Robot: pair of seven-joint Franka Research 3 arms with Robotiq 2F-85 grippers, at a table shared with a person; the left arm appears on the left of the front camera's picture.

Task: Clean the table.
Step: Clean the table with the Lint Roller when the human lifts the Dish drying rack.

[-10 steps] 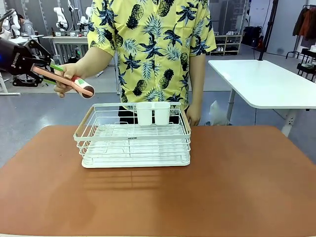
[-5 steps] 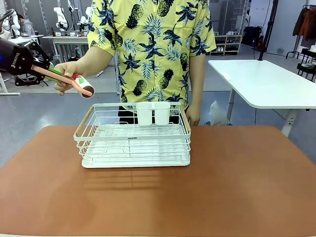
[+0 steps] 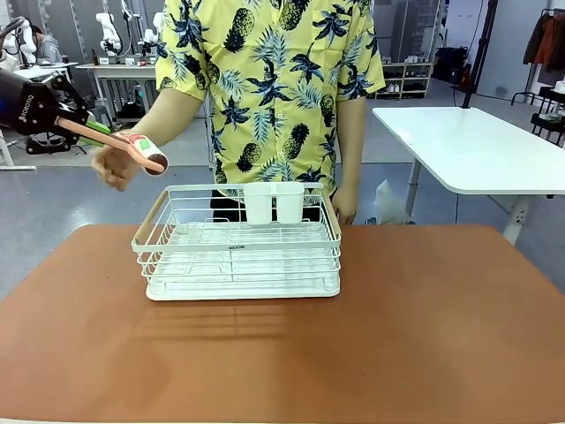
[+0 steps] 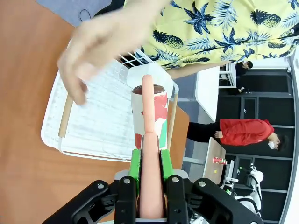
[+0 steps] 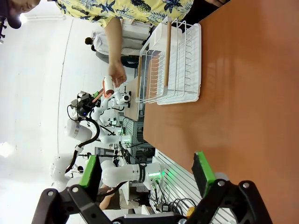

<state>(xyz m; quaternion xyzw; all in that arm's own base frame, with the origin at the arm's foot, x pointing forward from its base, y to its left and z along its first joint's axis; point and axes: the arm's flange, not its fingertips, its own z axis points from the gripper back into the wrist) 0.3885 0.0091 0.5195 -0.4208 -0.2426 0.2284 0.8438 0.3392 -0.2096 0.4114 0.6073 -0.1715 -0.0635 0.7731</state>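
A lint roller [image 3: 134, 149] with a pink handle and a red, green and white roll hangs in the air above the table's far left, over the reddish-brown table [image 3: 371, 353]. My left gripper [image 3: 84, 125] is shut on its handle; in the left wrist view the green pads [image 4: 135, 161] press the handle on both sides and the roll [image 4: 149, 109] points away from me. The person's hand [image 3: 113, 166] hovers just below the roll, fingers loose and blurred, apart from it. My right gripper [image 5: 147, 169] stands open above the table with nothing between its fingers.
A white wire dish rack [image 3: 238, 243] with wooden handles and two white cups [image 3: 274, 201] stands at the table's far middle, just right of the roller. The person stands behind it. A white-topped table [image 3: 468, 150] is at the back right.
The person's hand has let go of the roller and dropped a little below it. My left gripper has kept hold of the handle and stayed in place.
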